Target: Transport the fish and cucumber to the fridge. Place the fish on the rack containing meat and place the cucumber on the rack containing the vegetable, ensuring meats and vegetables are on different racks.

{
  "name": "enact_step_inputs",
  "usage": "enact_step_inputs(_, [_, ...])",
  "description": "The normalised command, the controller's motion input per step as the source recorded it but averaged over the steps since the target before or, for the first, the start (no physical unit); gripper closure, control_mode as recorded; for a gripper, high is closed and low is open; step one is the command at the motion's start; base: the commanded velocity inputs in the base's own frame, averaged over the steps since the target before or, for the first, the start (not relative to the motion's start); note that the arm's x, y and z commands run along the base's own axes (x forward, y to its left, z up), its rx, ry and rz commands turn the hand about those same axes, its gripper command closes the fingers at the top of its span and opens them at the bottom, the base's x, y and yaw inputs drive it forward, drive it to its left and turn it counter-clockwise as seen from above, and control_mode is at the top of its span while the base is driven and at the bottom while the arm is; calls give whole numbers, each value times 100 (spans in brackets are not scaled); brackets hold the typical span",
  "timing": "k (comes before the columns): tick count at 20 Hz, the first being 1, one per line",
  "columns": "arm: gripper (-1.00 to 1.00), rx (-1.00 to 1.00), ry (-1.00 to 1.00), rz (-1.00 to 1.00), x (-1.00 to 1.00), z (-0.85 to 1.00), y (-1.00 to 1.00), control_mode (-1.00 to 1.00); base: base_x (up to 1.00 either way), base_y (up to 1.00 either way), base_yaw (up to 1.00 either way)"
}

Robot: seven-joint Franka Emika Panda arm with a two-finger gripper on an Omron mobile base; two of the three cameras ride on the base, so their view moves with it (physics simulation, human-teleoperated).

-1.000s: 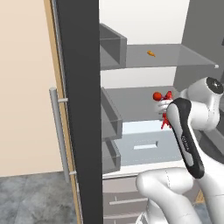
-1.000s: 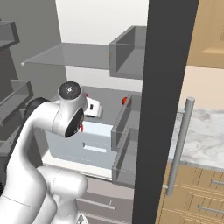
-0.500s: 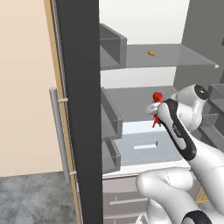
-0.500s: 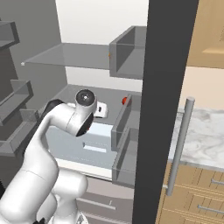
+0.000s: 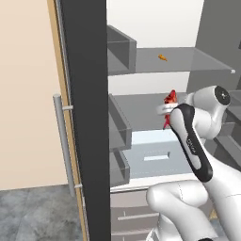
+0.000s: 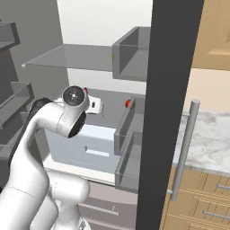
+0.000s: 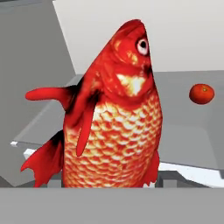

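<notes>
**Q:** Fish (image 7: 111, 118) first — where is it, relative to the fridge (image 5: 84, 117)?

**A:** Inside the open fridge, held up in front of the middle shelf (image 5: 141, 101), head away from the hand and tail toward it. The fingers (image 5: 165, 109) are partly closed around its lower body; from the hand camera the fish rises straight out of the grip, so I judge it held. The fingertips themselves are hidden behind the fish.

**Q:** What else is on the fridge shelves?

**A:** A small red tomato (image 7: 201, 93) sits on the middle shelf, further back than the fish. A tiny orange piece of meat (image 5: 162, 57) lies on the upper shelf (image 5: 188, 61), above the fish.

**Q:** How will the fish handle?

**A:** It looks light and stiff, holding its shape upright without drooping. The scaled skin could be slick, so a grip across the thick body near the tail seems safest; the fins and tail are too thin to hold.

**Q:** Which shelf should it go to?

**A:** By my reading, the upper one, beside the meat, not the tomato's shelf.
</notes>
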Motion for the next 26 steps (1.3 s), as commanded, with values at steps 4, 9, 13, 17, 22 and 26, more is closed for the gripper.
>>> enact_step_inputs(4, [100,2,0,0,-1,81,-6,-100,0,0,0])
enact_step_inputs(9, [100,0,-5,0,0,77,0,-100,0,0,0])
enact_step_inputs(13, [100,0,-19,-1,2,68,0,-100,0,0,0])
enact_step_inputs(17, [100,0,-16,0,35,22,-7,-100,0,0,0])
enact_step_inputs(22, [100,0,-14,0,72,4,-3,-100,0,0,0])
enact_step_inputs(26, [100,0,10,0,86,41,0,-100,0,0,0])
